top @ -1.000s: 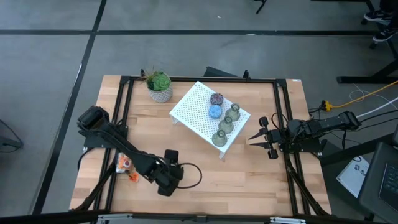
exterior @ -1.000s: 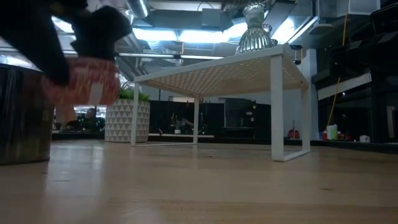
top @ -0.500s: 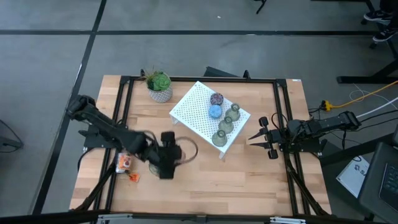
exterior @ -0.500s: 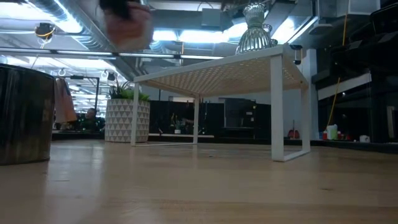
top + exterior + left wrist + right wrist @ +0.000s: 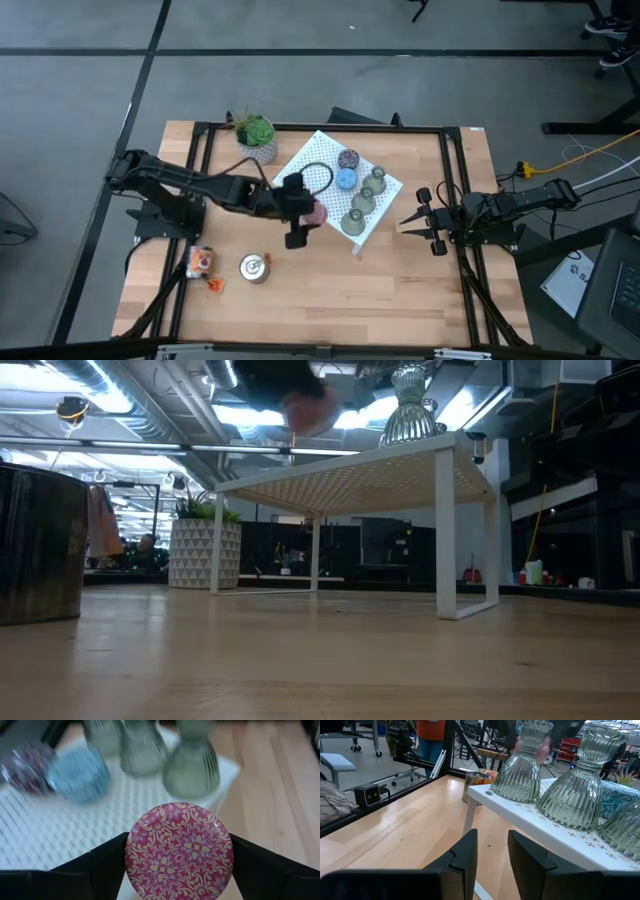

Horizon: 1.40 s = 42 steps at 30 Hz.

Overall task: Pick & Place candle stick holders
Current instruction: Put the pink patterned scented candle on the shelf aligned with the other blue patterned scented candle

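1 pink holder [image 5: 316,212] — over stand edge [image 5: 300,198]

Two dark fingers [image 5: 465,855] stand slightly apart above the wooden surface [image 5: 405,827]. Ribbed green glass candle stick holders [image 5: 572,795] sit on the white perforated stand [image 5: 530,817] ahead.

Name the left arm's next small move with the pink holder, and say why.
Probably lower it onto bare white stand surface. The left pincer grips the pink holder above the stand's near edge, short of the green holders already there.
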Tool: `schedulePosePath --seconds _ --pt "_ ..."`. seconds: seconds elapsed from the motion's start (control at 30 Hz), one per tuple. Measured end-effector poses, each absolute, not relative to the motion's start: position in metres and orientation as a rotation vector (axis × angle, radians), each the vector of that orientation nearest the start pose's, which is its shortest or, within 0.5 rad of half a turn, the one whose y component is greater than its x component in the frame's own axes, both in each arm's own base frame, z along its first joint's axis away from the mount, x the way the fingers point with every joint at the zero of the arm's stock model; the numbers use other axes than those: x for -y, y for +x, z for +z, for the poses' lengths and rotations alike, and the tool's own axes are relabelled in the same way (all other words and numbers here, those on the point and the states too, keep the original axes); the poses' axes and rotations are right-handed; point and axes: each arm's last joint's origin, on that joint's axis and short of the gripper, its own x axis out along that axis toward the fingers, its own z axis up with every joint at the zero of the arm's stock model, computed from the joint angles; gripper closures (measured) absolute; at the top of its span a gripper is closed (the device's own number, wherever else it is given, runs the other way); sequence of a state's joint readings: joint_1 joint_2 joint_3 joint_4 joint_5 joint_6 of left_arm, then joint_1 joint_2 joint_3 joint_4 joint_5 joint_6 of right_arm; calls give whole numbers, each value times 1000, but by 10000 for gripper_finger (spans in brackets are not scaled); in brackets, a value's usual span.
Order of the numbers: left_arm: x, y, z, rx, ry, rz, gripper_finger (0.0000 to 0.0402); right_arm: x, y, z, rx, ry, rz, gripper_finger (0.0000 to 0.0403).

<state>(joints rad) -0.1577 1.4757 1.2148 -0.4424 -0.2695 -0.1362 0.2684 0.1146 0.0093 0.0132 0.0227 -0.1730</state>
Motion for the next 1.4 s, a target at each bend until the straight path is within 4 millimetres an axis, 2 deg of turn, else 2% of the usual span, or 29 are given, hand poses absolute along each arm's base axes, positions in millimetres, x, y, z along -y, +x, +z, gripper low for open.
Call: schedulePosePath --seconds 0.13,0.27,0.43,0.73,1.03,1.4 --pt "34 329 308 -558 16 103 96 -27 100 159 -70 -185 252 291" --pt "24 332 307 -556 6 91 96 -27 100 159 -70 -185 253 291" --pt "10 335 301 -580 6 122 96 -27 100 159 -70 -185 253 291" --pt "-9 350 279 -644 39 115 96 -27 100 159 -70 -185 253 291" --pt "-15 351 280 -628 35 122 96 -27 101 159 -71 -186 253 291" --pt "-17 357 271 -646 60 97 95 -27 101 159 -71 -186 253 291"
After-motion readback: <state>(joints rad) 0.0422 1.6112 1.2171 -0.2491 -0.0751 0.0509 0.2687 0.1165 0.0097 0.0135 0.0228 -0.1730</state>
